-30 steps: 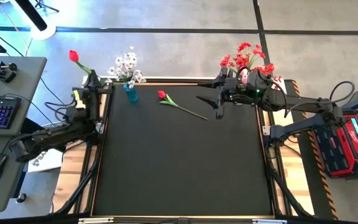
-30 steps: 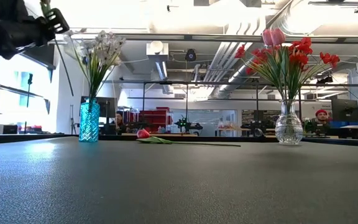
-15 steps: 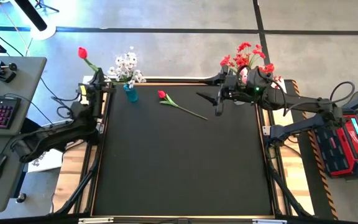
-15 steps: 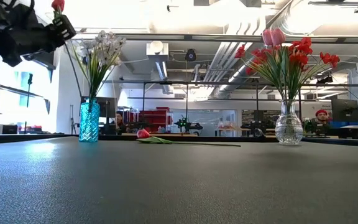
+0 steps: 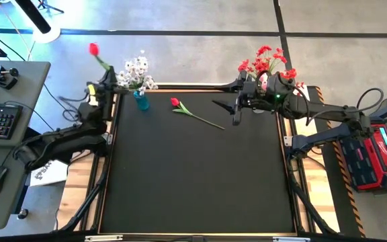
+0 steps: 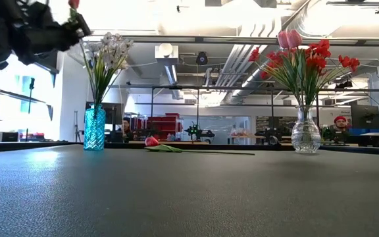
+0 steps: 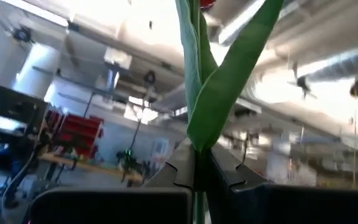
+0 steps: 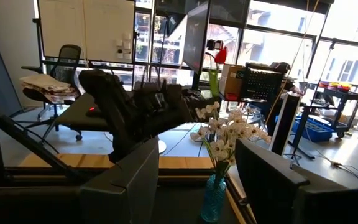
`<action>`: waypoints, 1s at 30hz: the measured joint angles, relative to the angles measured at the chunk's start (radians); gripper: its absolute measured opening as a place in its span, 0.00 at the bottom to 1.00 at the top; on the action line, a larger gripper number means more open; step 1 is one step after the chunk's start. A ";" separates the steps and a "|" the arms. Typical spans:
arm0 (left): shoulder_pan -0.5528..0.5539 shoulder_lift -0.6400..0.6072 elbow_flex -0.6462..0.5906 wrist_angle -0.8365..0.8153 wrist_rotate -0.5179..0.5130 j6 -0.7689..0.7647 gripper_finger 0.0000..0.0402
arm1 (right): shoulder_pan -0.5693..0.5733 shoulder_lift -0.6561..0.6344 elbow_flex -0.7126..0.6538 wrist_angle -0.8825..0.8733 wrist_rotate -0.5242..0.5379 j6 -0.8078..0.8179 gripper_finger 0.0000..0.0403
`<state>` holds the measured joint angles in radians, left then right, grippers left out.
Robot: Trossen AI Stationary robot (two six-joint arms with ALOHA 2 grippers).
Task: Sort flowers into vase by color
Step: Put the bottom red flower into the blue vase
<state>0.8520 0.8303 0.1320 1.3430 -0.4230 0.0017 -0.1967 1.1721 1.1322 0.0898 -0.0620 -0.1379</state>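
Right, left gripper [image 5: 106, 86] is up at the far left corner of the black table [image 5: 193, 175], fingers pressed together on the green stem of a single red bud [image 5: 94, 49]; the bud pokes up and out past the table's far edge, above the gripper, stem tilted. In the left wrist view the stem and one long leaf [image 7: 225, 74] rise straight out from between the pinched fingers [image 7: 182, 168]. Just beside that gripper, twd the table's middle, stands the blue glass vase [image 5: 141, 101] w/ white blossom sprays [image 5: 137, 72]; low view has the gripper [image 6: 77, 26] high up and next to the spray tops [image 6: 110, 49], not touching as far as I can tell. Right gripper [image 5: 228, 113] hangs over the far right part of the table, fingers spread wide, holding nothing; right wrist view shows both fingers [image 8: 126, 183] apart w/ the blue vase [image 8: 214, 199] and the other arm across the way. Just in front of the right gripper's tips, twd the left arm, a second red bud [image 5: 175, 102] lies flat on the table, its stem running back toward that gripper. Behind the right gripper, at the far right corner, the clear glass vase [image 6: 306, 135] holds red sprays [image 5: 266, 60] plus a pink tulip [image 6: 289, 38].
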 joint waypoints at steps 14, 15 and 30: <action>-0.014 0.056 0.009 -0.030 -0.023 -0.071 0.00 | -0.002 0.000 0.000 0.000 0.000 0.006 0.49; -0.014 0.061 0.009 -0.033 -0.022 -0.074 0.00 | -0.003 0.000 0.000 0.000 0.000 0.006 0.49; -0.015 0.151 0.009 -0.222 0.057 -0.137 0.00 | -0.006 0.000 0.000 -0.001 0.002 0.026 0.49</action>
<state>0.8371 0.9812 0.1410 1.1213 -0.3664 -0.1352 -0.2031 1.1721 1.1322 0.0891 -0.0597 -0.1120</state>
